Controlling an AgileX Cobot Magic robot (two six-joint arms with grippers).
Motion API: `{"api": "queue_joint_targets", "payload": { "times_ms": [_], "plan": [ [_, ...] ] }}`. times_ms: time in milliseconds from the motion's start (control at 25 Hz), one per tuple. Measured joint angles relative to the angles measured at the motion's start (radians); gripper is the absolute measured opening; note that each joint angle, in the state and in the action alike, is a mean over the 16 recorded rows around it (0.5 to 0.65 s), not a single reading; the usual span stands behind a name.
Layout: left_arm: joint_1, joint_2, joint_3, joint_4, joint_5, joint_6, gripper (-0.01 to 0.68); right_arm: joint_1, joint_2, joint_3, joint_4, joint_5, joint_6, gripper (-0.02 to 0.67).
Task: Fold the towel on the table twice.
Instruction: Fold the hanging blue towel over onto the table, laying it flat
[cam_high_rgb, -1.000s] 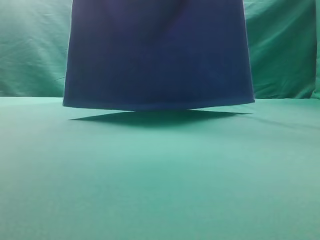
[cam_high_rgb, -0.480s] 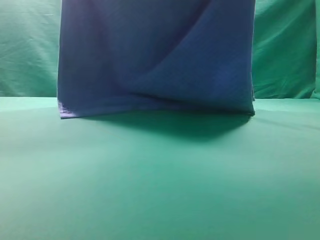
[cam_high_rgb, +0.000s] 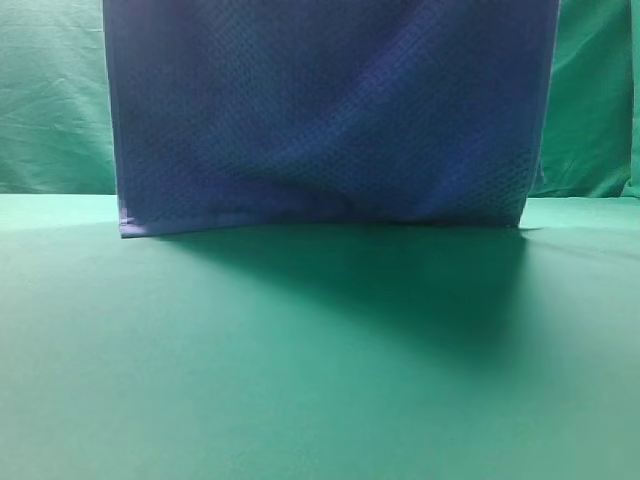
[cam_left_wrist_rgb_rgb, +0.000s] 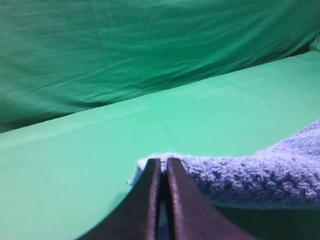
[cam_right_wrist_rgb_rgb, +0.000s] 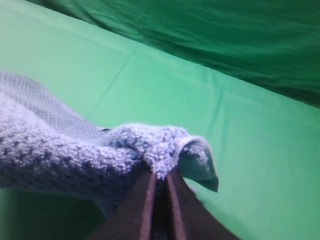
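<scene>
The blue-grey waffle-weave towel (cam_high_rgb: 320, 120) hangs like a curtain across the exterior high view, its lower edge resting on the green table (cam_high_rgb: 320, 360). Neither gripper shows in that view. In the left wrist view my left gripper (cam_left_wrist_rgb_rgb: 163, 165) is shut on a corner of the towel (cam_left_wrist_rgb_rgb: 250, 172), the cloth trailing off to the right. In the right wrist view my right gripper (cam_right_wrist_rgb_rgb: 160, 175) is shut on another bunched corner of the towel (cam_right_wrist_rgb_rgb: 75, 145), which drapes away to the left.
A wrinkled green backdrop curtain (cam_high_rgb: 50, 100) rises behind the table on both sides of the towel. A broad shadow (cam_high_rgb: 400, 280) lies on the table in front of the towel's lower edge.
The hanging towel has come down and nearer: its lower edge, which floated above the table, now touches it. The cloth looks wider and its shadow has spread forward.
</scene>
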Motion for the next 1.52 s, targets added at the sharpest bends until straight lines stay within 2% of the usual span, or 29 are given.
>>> {"api": "queue_joint_targets", "payload": {
  "times_ms": [640,1120,1520],
  "plan": [
    [0.0,-0.28,0.374,-0.165,0.013,0.006,0.0,0.063,-0.235,0.386,0.084,-0.039,-0.002,0.0],
    [0.0,-0.507,0.613,-0.22,0.113,0.015,0.0,0.102,-0.406,0.544,0.078,0.0,0.018,0.0],
    [0.0,-0.616,0.775,-0.263,0.187,0.015,0.0,0.102,-0.55,0.784,0.08,0.018,0.05,0.0]
  ]
}}
